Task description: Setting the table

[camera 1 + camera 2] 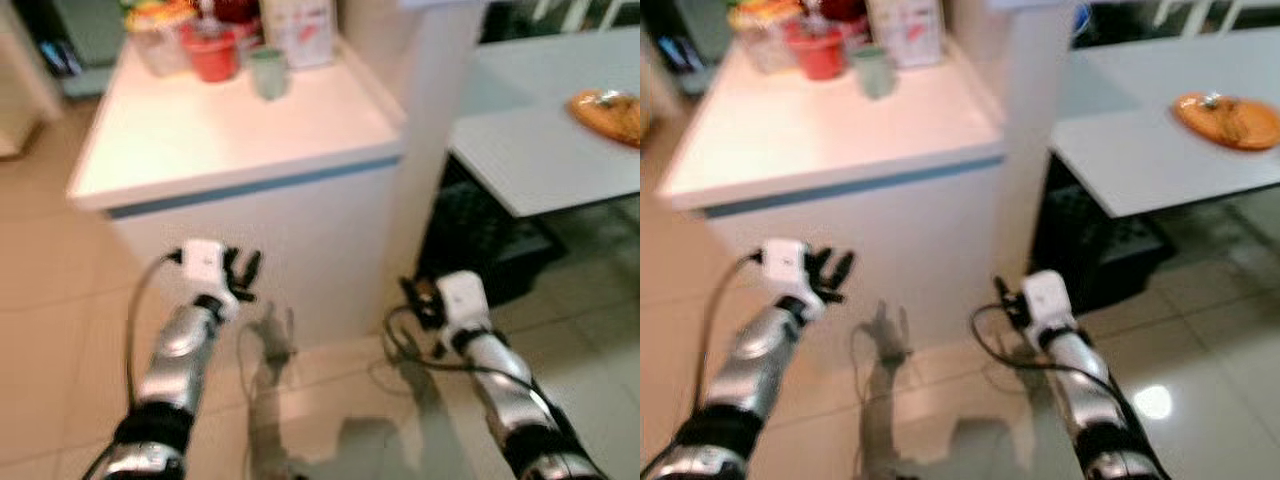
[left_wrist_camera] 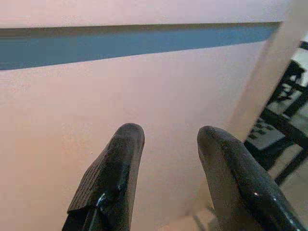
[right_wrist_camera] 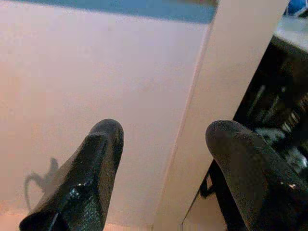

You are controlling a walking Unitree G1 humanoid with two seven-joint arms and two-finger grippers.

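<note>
The robot stands on the tiled floor before a white bench with a blue stripe under its top (image 1: pixel 240 140). Toward the far edge of that top stand the likely table things: a pale green cup (image 1: pixel 268 72), a red plastic tub (image 1: pixel 212 55), a clear jar with a colourful lid (image 1: pixel 160 40) and a white carton (image 1: pixel 300 30). To the right, a grey dining table (image 1: pixel 1160 150) carries an orange plate (image 1: pixel 1230 120) that seems to hold food, though the blur leaves that uncertain.

The left tool (image 1: pixel 243 272) hangs below the bench top, close to its front panel, fingers apart with a moderate gap and nothing between them. The right tool (image 1: pixel 412 298) is also low, near the corner where the white panel meets a dark crate under the table; its fingers stand wider, empty too. Both are well short of the cup.

The green cup looks small, light and stiff, probably smooth plastic or glazed ceramic, so somewhat slippery and possibly breakable. I judge the best hold is across its body at mid-height, fingers on opposite walls, coming from the front where no neighbour crowds it; the tub beside it leaves little room on the left.
</note>
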